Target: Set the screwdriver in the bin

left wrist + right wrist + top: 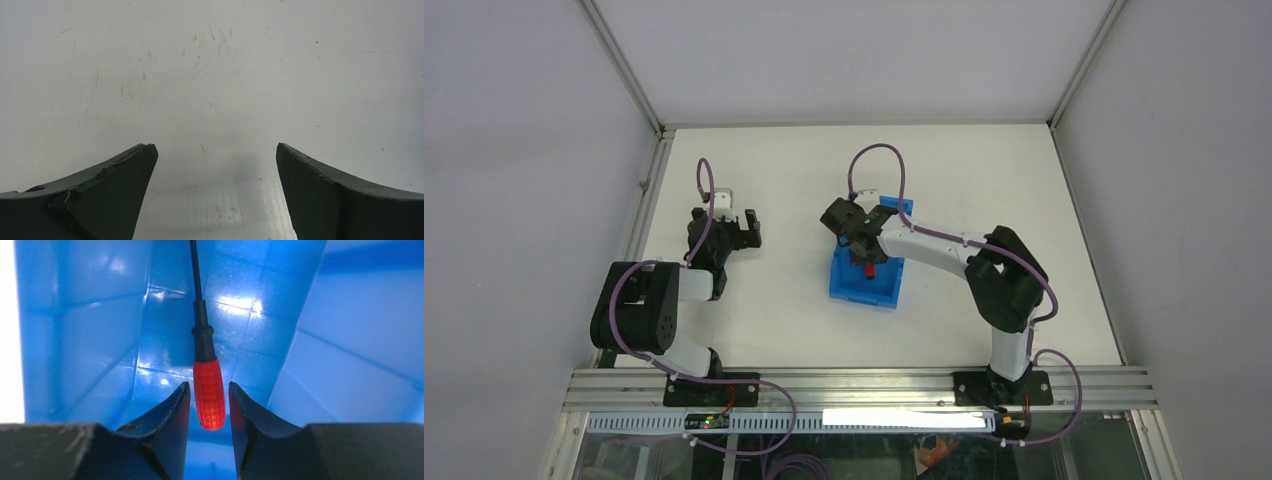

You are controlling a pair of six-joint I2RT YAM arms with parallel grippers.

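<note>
The blue bin (876, 289) stands mid-table. My right gripper (864, 252) reaches down into it. In the right wrist view the bin's walls (345, 325) fill the frame. The screwdriver (208, 392), red handle and thin black shaft, lies between my right gripper's (209, 390) fingertips, shaft pointing away over the bin floor. A thin gap shows on each side of the handle, so the jaws stand slightly open around it. The red handle also shows in the top view (869, 270). My left gripper (746, 228) is wide open and empty over bare table (215, 150).
The white table (984, 170) is bounded by grey walls and an aluminium frame rail (854, 385) at the near edge. The left arm is folded back at the left side, well apart from the bin.
</note>
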